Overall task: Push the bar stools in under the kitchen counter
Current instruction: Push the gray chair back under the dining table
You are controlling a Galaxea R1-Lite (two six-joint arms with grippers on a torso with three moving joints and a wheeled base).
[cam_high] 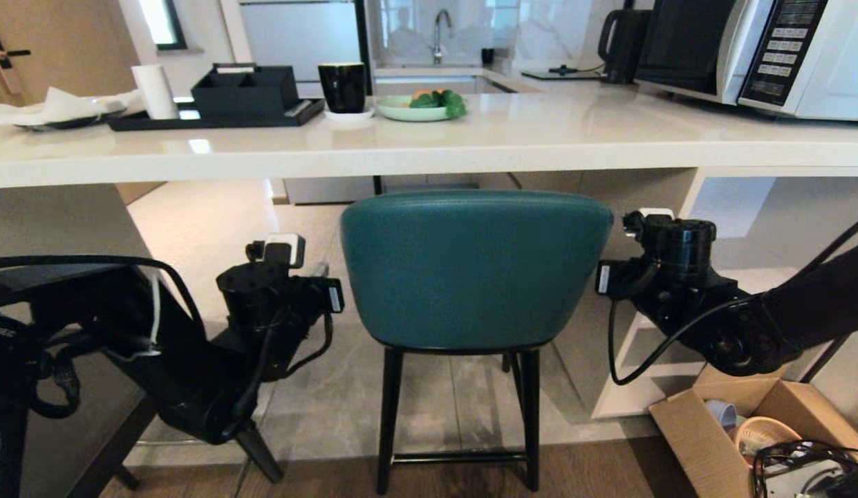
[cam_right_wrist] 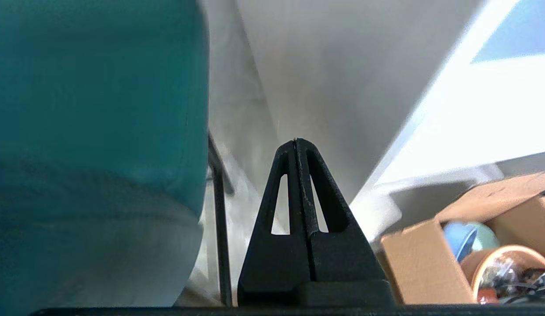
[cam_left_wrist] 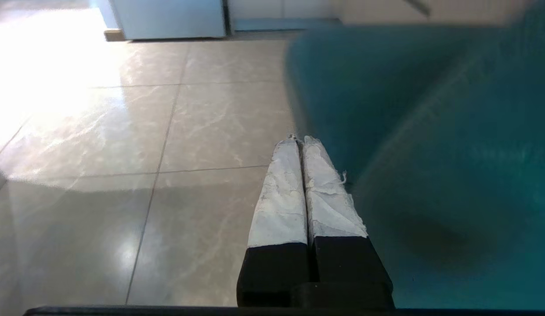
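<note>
Both grippers are seen closed and empty, one on each flank of the teal stool (cam_high: 473, 270). In its wrist view the left gripper (cam_left_wrist: 300, 141) has its white-wrapped fingers (cam_left_wrist: 281, 193) pressed together just beside the shell's edge; the right gripper (cam_right_wrist: 295, 141) shows black, hollow triangular fingers (cam_right_wrist: 279, 193) meeting at the tips, near the opposite edge. Whether either touches the upholstery cannot be told.

The teal stool stands on the floor in front of the kitchen counter (cam_high: 429, 149), its back rising almost to the slab's underside, so it is judged not yet pushed in. A dark surface is seen at the far left; it cannot be told to be the second stool.

Several risks are judged likely. Narrow closed tips could slide off the curved, smooth shell if the push is uneven, and the stool could be turned rather than driven straight. High contact on tall thin black legs (cam_high: 388, 422) might tip it forward. The backrest's top could be caught against the thick counter edge. The open cardboard box (cam_high: 705, 436) near the right arm might be struck.

The shell appears padded, finely grained leatherette; the counter is glossy, stone-like and white; the floor tiles are polished and slippery-looking.
</note>
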